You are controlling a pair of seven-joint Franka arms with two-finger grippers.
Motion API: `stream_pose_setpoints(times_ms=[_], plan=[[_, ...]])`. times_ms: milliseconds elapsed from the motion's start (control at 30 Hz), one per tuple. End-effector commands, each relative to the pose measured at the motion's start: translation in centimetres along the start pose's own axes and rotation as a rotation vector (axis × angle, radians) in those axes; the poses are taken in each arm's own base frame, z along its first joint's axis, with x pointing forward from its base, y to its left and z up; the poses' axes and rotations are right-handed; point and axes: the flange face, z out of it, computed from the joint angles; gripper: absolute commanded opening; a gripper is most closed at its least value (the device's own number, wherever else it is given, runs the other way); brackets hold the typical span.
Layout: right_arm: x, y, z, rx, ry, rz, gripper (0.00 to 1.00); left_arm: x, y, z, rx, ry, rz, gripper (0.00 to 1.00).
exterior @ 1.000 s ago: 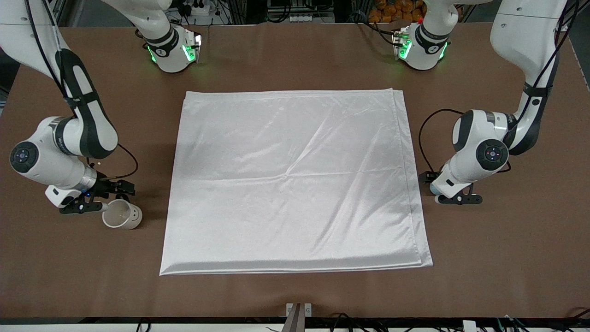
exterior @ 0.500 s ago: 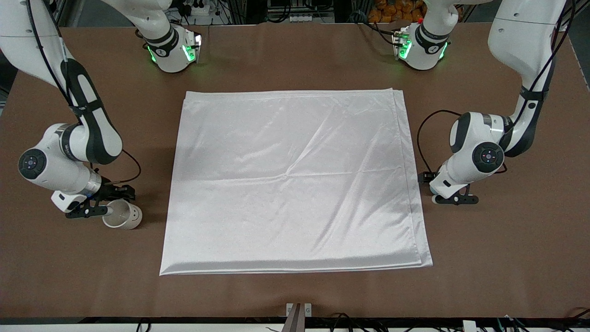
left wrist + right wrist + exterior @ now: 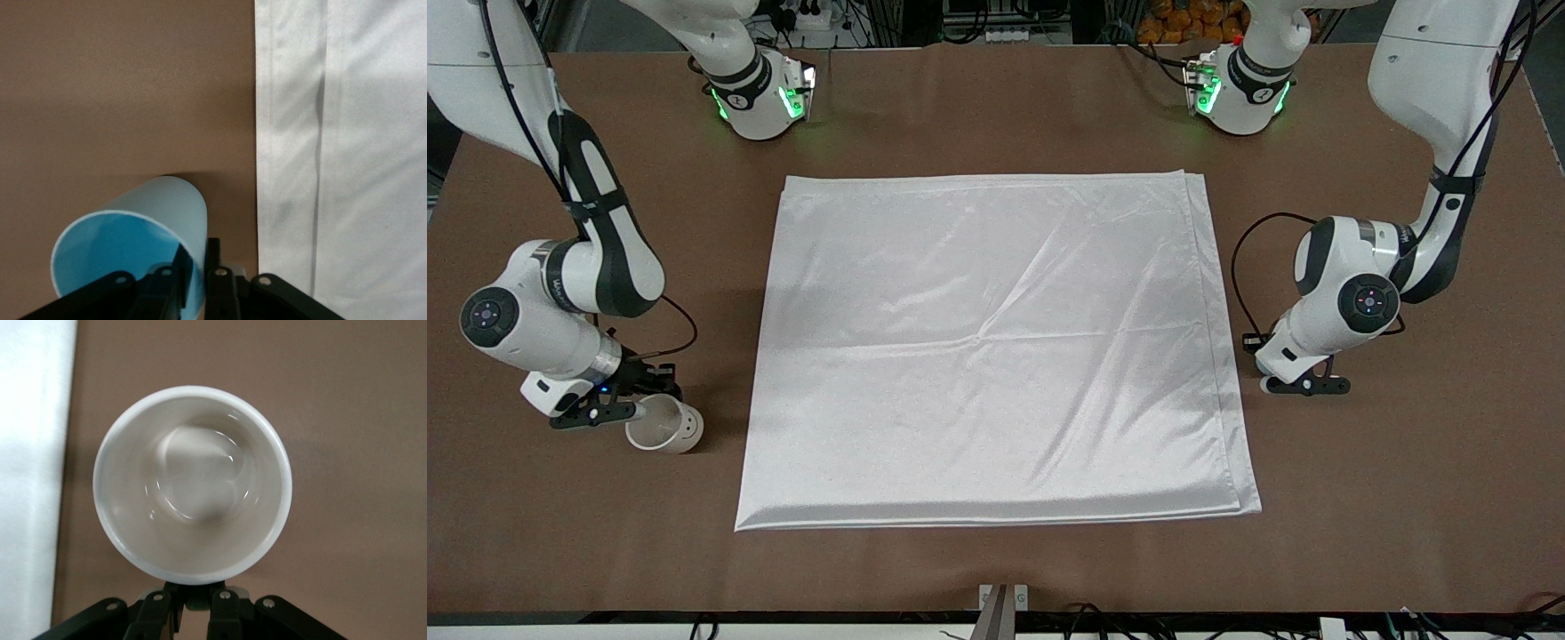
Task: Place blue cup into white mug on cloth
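Observation:
My right gripper (image 3: 631, 402) is shut on the rim wall of the white mug (image 3: 665, 425), at the right arm's end of the table, beside the cloth (image 3: 996, 347). The mug tilts a little there. The right wrist view looks straight down into the mug (image 3: 192, 483), with the gripper (image 3: 199, 603) on its rim wall. My left gripper (image 3: 195, 270) is shut on the rim wall of the blue cup (image 3: 133, 243), one finger inside and one outside. In the front view this gripper (image 3: 1279, 373) sits low beside the cloth's edge at the left arm's end, and the cup is hidden under the wrist.
The cloth's edge shows in the left wrist view (image 3: 347, 167) and the right wrist view (image 3: 30, 453). Brown tabletop (image 3: 996, 569) surrounds the cloth. Both arm bases (image 3: 760, 98) stand along the table edge farthest from the front camera.
My right gripper and the mug have shifted slightly toward the front camera. My left arm moved a little early on and has stayed nearly still since.

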Motion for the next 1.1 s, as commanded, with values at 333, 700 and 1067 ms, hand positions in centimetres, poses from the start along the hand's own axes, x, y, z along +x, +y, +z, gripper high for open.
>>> stream_pose_setpoints(times_ms=[333,700,1067], plan=[[3.0,-10.9,-8.7,0.0,-0.009,0.004,0.0,0.3,0.0,-0.2,0.016,0.014,0.014,0.0],[3.0,-25.0,-10.8,0.004,-0.02,0.059,0.0,0.3,0.0,-0.3,0.016,0.014,0.015,0.0],[0.8,-40.2,-11.4,0.019,-0.001,0.066,0.0,0.4,-0.7,-0.7,0.014,0.021,0.03,0.0]])
